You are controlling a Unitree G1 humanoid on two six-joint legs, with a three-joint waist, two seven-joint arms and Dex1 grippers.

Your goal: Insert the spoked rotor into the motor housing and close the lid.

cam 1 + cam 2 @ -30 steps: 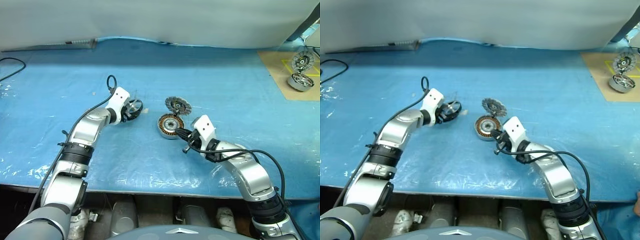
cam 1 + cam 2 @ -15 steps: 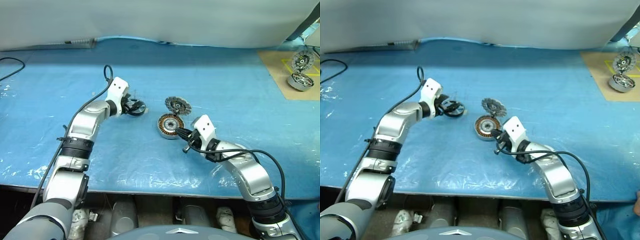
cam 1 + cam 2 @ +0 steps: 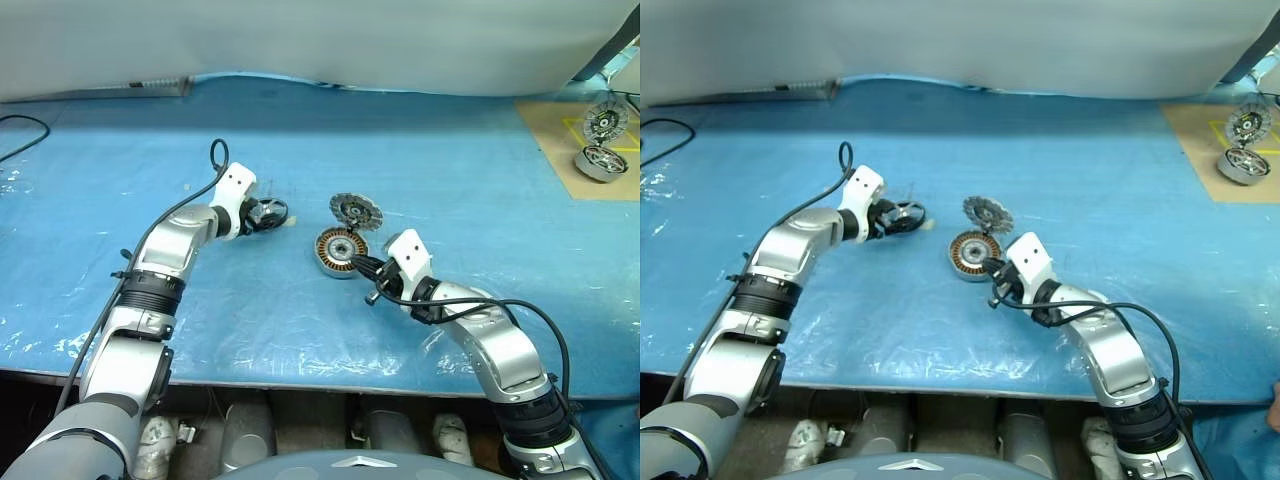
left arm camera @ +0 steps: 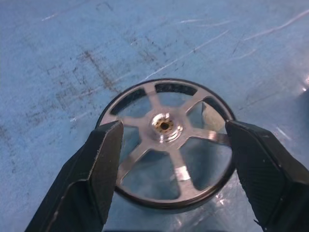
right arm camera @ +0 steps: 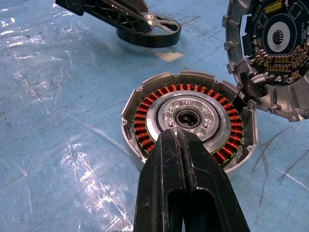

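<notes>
My left gripper (image 4: 166, 140) jaws spread wide, holding spoked rotor (image 4: 166, 145) above counter (image 3: 420, 160), rim between pads. Motor housing (image 3: 340, 251) lies to rotor's right, lid (image 3: 356, 211) tipped open. Right gripper (image 5: 186, 145) jaws closed, tip at housing's near rim.

the spoked rotor (image 4: 166, 145) is held in my left gripper, apart from the open motor housing (image 5: 188, 118), whose lid (image 5: 273, 46) stands raised.
</notes>
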